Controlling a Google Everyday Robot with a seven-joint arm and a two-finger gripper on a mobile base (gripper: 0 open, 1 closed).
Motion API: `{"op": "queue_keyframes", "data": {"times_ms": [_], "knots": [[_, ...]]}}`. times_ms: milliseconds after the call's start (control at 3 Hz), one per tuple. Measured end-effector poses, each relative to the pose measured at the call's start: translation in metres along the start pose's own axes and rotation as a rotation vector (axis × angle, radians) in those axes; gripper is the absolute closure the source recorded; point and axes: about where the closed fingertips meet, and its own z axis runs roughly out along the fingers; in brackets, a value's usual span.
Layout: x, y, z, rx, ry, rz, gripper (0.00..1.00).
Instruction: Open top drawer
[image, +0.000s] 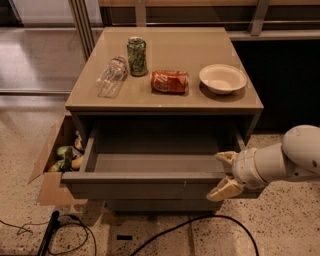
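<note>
cans 2 (137, 56) (170, 81) | bottle 1 (112, 76) | bowl 1 (222, 78) | top drawer 1 (145, 189) | gripper 1 (216, 177), at drawer's right front corner

You can read no text here: the red drink can lying on its side (170, 81) and the upright green drink can (136, 56) at its 10 o'clock show only unreadable markings. The cream two-finger gripper (225, 173) sits at the 3 o'clock end of the open grey-brown top drawer (140, 189), fingers spread.

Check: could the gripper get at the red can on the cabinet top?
Probably yes. The gripper sits low at the open top drawer's right end; nothing stands over the red can, though the bowl flanks it.
</note>
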Motion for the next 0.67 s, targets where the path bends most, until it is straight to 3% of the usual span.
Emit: {"op": "queue_keyframes", "data": {"times_ms": [333,667], "knots": [[0.018,0.027,-0.010,-0.030,-0.024,0.014,0.57],[0.023,0.038,-0.013,-0.043,-0.032,0.018,0.81]]}}
